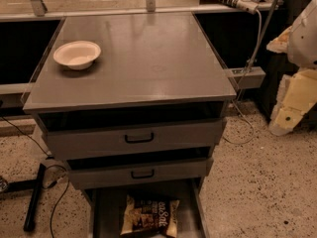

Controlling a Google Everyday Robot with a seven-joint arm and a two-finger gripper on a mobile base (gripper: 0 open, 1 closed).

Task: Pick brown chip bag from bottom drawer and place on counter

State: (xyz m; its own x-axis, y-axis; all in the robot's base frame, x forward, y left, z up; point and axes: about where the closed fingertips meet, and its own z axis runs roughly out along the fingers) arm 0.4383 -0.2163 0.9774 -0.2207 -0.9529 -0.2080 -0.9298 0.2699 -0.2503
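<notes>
The brown chip bag [150, 216] lies flat on the floor of the open bottom drawer [106, 212], at the lower edge of the camera view, and its lower part is cut off. The counter [158, 58] is the broad grey top of the cabinet above it. My arm shows as pale cream segments at the right edge, and my gripper [290, 110] hangs there beside the cabinet well above counter height. It is well to the right of the bag and above it, and touches nothing.
A white bowl [77, 54] sits on the counter's left side. Two upper drawers with black handles [139, 138] [142, 174] stand slightly open above the bag. A black bar and cables [34, 197] lie on the floor at left. A cable [257, 38] hangs at back right.
</notes>
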